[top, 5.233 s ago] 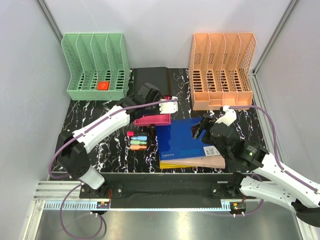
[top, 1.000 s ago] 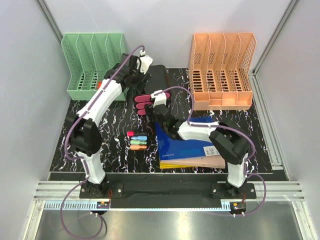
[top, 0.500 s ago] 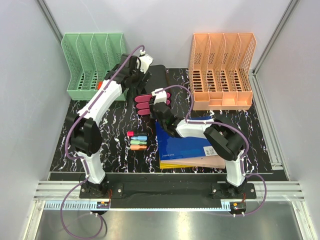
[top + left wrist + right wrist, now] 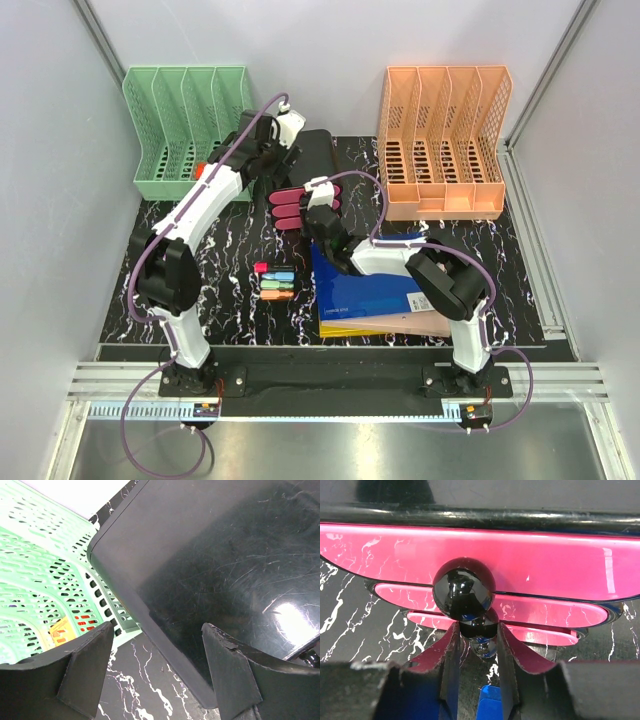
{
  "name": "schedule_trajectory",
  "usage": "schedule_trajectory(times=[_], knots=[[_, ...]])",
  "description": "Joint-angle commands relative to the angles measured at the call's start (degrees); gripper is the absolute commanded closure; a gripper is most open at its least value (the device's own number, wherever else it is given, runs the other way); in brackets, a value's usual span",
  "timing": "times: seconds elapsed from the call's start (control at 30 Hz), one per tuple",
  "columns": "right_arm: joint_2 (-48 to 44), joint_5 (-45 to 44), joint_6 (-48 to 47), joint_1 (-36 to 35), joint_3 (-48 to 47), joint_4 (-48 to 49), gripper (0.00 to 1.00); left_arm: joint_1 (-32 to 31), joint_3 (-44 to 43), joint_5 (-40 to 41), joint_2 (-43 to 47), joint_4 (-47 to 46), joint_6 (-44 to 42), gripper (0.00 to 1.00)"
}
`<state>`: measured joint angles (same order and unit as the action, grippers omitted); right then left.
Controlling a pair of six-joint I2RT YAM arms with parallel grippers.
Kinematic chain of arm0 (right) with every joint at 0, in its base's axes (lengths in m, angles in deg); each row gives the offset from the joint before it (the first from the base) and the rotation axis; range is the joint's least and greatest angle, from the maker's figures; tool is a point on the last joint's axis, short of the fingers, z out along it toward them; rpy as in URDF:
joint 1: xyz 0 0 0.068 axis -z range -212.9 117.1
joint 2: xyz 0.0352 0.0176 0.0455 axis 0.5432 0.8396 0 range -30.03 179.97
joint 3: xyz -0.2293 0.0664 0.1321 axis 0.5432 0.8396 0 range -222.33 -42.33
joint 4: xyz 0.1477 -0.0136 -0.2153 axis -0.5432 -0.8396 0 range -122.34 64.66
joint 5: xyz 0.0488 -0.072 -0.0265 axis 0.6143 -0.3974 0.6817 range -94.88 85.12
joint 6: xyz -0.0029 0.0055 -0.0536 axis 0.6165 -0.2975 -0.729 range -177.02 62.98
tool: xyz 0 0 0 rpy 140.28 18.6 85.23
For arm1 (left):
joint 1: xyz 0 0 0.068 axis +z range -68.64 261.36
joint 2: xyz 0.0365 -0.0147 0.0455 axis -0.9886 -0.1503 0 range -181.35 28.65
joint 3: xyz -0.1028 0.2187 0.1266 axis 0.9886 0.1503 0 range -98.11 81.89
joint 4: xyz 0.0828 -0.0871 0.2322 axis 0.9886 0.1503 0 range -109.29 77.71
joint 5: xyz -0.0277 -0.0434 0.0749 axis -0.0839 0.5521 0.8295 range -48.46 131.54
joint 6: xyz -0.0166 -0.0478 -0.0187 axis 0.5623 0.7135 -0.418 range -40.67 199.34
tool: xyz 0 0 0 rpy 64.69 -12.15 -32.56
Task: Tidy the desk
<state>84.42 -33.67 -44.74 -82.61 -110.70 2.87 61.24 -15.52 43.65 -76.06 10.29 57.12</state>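
Blue book [image 4: 365,295] on the desk [image 4: 228,262], cover print illegibly small

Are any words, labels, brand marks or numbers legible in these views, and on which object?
No text can be read in any view.
Blue book: a short line of pale print near its front left corner, too small to read.
Pink tiered tray and its black knob: plain, no text.
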Motion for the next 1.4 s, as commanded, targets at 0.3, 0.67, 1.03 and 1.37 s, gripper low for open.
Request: schedule_trajectory(times=[0.3, 0.67, 1.03, 1.37], knots=[[-4.67, 0.76, 3.72, -0.12, 4.57, 2.91, 1.00, 0.43, 3.54, -0.18, 0.64, 5.40, -0.90, 0.24], [-12.23, -1.26, 6.71, -5.56, 13.70, 1.68, 1.00, 0.34, 3.63, -0.62, 0.82, 5.31, -0.46, 0.24], [-14.34, -4.25, 12.07, -10.49, 18.11, -2.72, 1.00, 0.43, 5.91, -1.85, 10.30, 8.72, -1.42, 0.21], [-22.59, -9.70, 11.72, -10.67, 17.84, -11.85, 0.35, 0.08, 23.18, -11.49, 25.40, 14.18, -6.69, 0.05]])
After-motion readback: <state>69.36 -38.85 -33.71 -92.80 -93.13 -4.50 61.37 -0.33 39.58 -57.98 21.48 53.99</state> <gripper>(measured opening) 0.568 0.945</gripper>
